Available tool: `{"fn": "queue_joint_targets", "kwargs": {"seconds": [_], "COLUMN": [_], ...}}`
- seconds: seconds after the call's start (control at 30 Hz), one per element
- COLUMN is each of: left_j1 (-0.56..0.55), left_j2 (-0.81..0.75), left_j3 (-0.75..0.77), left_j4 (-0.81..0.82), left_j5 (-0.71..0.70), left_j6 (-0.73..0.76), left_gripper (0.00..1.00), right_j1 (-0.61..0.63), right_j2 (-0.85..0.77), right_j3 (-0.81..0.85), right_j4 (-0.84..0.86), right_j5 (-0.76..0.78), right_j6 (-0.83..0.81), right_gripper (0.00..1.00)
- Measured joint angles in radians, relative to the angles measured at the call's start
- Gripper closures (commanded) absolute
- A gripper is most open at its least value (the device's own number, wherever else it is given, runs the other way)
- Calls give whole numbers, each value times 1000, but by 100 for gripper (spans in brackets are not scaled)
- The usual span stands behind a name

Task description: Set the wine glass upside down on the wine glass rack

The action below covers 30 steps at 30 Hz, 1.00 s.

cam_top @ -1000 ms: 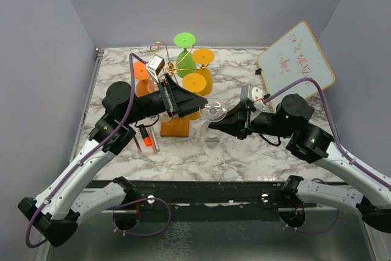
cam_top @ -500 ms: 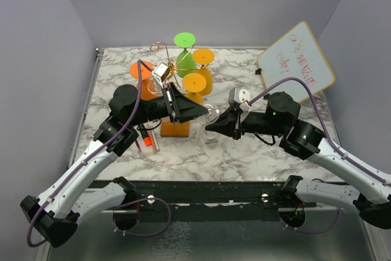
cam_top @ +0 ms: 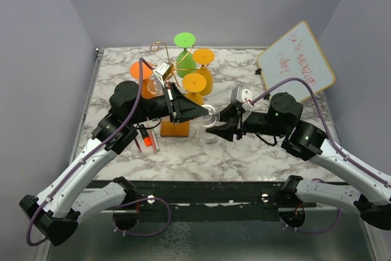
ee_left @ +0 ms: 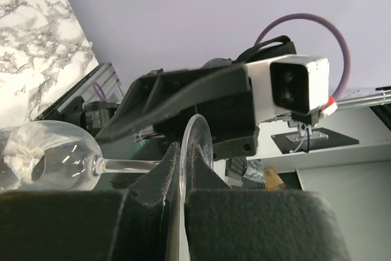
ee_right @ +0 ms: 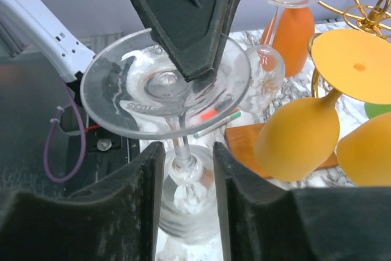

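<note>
Wine glass (ee_right: 122,99) upside down, stem upright, left tool (ee_right: 194,68) pinching foot

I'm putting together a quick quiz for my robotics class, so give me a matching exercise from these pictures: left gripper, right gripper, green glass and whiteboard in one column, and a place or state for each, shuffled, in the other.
Things:
1. left gripper
2. right gripper
3. green glass
4. whiteboard

Places or states:
A. upside down on the wine glass rack
B. at the far right of the table
C. shut on the foot of the clear wine glass
D. open, one finger on each side of that glass's stem

Pairs: 1-C, 2-D, 3-A, 4-B
</note>
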State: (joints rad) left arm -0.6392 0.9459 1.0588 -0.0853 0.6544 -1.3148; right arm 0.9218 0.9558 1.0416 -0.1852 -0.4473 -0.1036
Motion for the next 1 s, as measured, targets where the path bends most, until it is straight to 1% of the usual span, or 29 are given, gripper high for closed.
{"fn": "queue_joint_targets", "kwargs": {"seconds": [0.07, 0.13, 0.27, 0.37, 0.47, 0.63, 0.83, 0.93, 1.0], "left_j1": [0, 0, 0, 0, -3, -3, -3, -3, -3], "left_j2": [-9, -22, -50, -77, -86, -97, -127, -143, -158], "left_j3": [0, 2, 15, 49, 115, 197, 253, 294, 328], "left_j4": [-24, -58, -140, -236, -358, -522, -679, -739, -768], "left_j5": [0, -2, -31, -87, -187, -397, -619, -721, -812], "left_j6": [5, 14, 32, 65, 129, 210, 238, 252, 270], "left_gripper": [100, 100, 100, 100, 100, 100, 100, 100, 100], "right_j1": [0, 0, 0, 0, 0, 0, 0, 0, 0], "right_j2": [-14, -37, -83, -102, -106, -113, -148, -156, -157], "right_j3": [0, 0, 0, 0, 0, 0, 0, 0, -1], "right_j4": [0, 1, 4, 4, 3, -10, -19, -19, -19], "right_j5": [-2, -3, -13, -13, -7, 21, 73, 97, 112], "right_j6": [18, 36, 67, 79, 100, 130, 143, 150, 155], "right_gripper": [44, 40, 38, 37, 36, 36, 35, 35, 35]}}
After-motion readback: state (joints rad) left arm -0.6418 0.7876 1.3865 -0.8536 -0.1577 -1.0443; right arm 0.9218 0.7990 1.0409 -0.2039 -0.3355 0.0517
